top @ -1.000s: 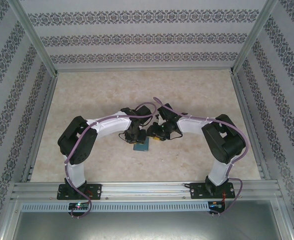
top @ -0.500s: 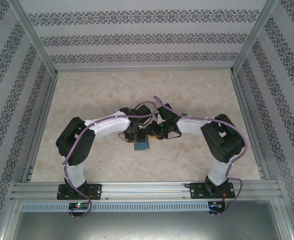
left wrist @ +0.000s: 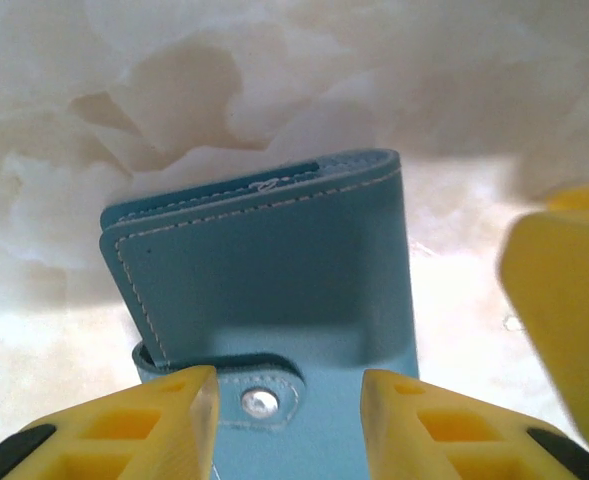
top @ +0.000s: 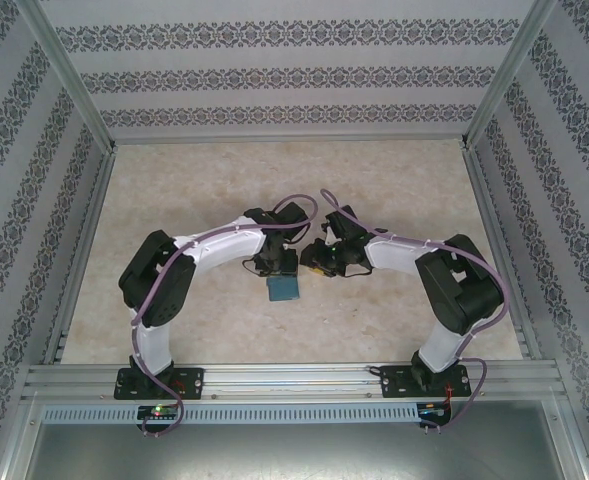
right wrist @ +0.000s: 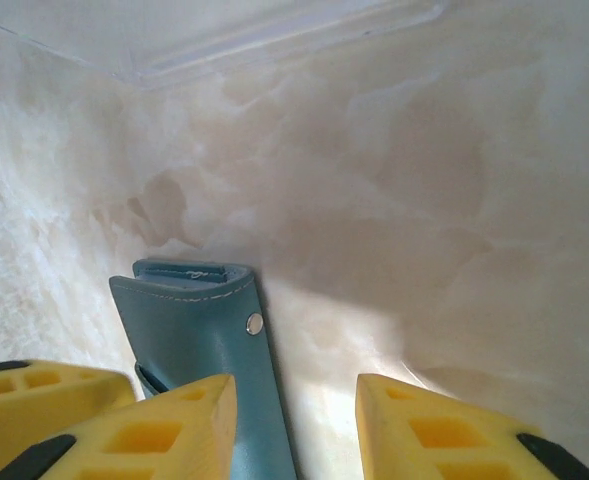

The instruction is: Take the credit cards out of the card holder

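Note:
The teal card holder (top: 282, 288) lies folded shut on the table between the two arms. In the left wrist view the card holder (left wrist: 274, 270) shows its snap tab (left wrist: 261, 402) between my left gripper's (left wrist: 289, 420) open yellow fingers, which stand apart from it on both sides. My left gripper (top: 280, 266) hovers at the holder's far edge. My right gripper (right wrist: 296, 430) is open over bare table just right of the card holder (right wrist: 199, 340), with one finger overlapping its edge. In the top view the right gripper (top: 314, 264) sits beside the left one. The credit cards are hidden.
A clear plastic edge (right wrist: 274, 45) crosses the top of the right wrist view. One yellow finger of the right gripper (left wrist: 564, 320) stands close on the right in the left wrist view. Patterned walls and metal rails (top: 274, 375) enclose the marbled table (top: 174, 190).
The left gripper's jaws have opened wider. Both wrists have shifted slightly, the right arm drawing back to the right. The card holder stays on the table.

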